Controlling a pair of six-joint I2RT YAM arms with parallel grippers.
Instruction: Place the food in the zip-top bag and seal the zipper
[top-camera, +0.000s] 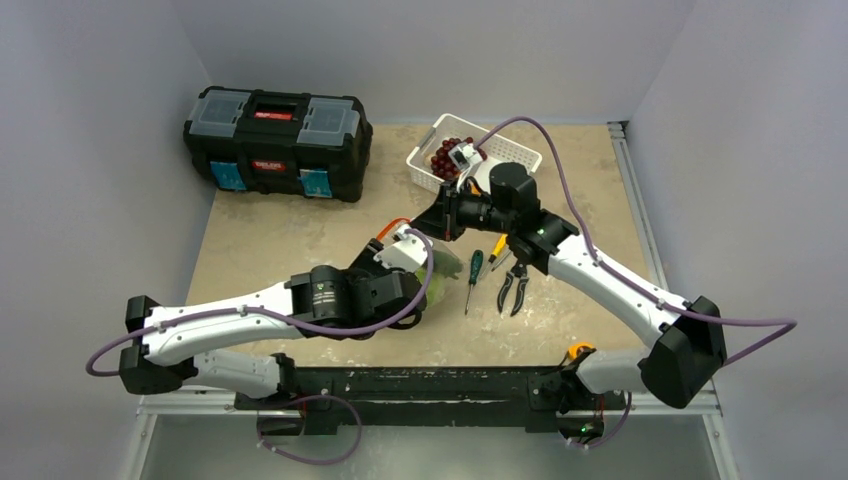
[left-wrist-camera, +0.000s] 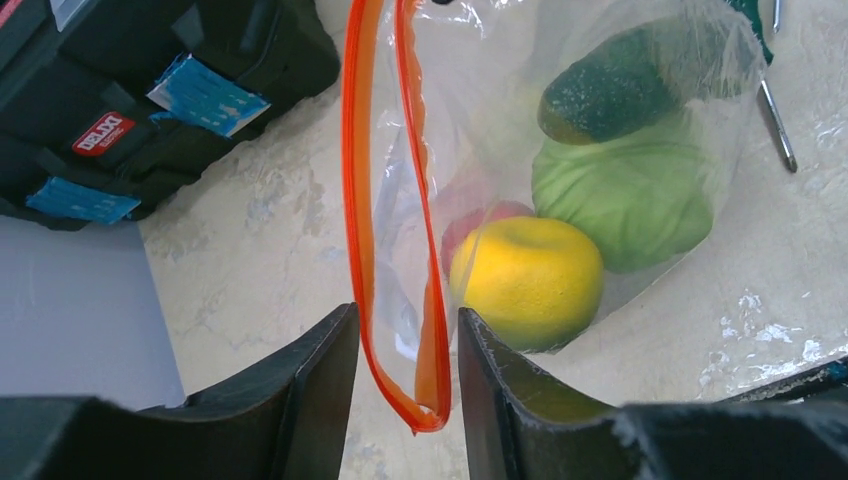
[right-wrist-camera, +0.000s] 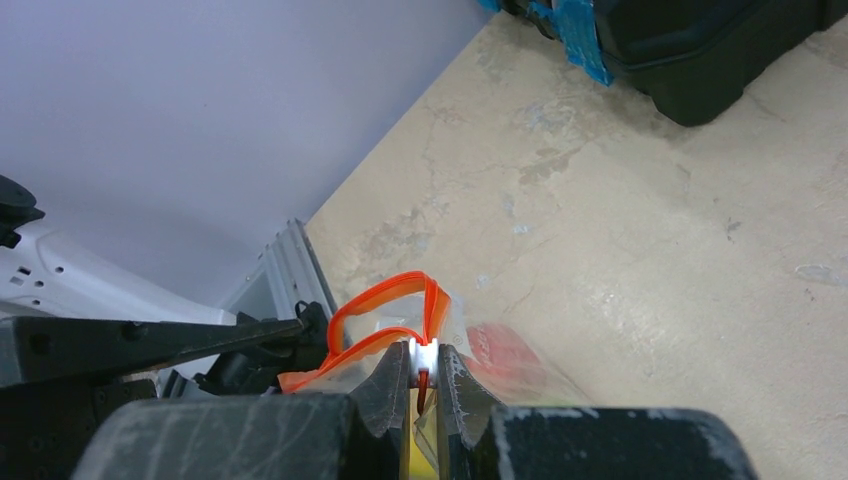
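Observation:
The clear zip-top bag (left-wrist-camera: 470, 90) is held up by its zipper, holding a dark green cucumber (left-wrist-camera: 600, 90), a light-green cabbage (left-wrist-camera: 620, 195), a yellow citrus (left-wrist-camera: 525, 280) and a pink peach (left-wrist-camera: 468, 215) half hidden behind it. The orange-red zipper (left-wrist-camera: 355, 150) gapes open as a long loop. My left gripper (left-wrist-camera: 408, 312) is open, its fingers on either side of the zipper's near end without clamping it. My right gripper (right-wrist-camera: 424, 352) is shut on the white slider (right-wrist-camera: 424, 348) at the zipper's other end. In the top view both grippers meet over the bag (top-camera: 445, 265).
A black toolbox (top-camera: 275, 140) stands at the back left. A white slotted basket (top-camera: 505, 150) with dark red grapes stands at the back centre. Screwdrivers (top-camera: 472, 275) and pliers (top-camera: 515, 290) lie just right of the bag. Walls close in on three sides.

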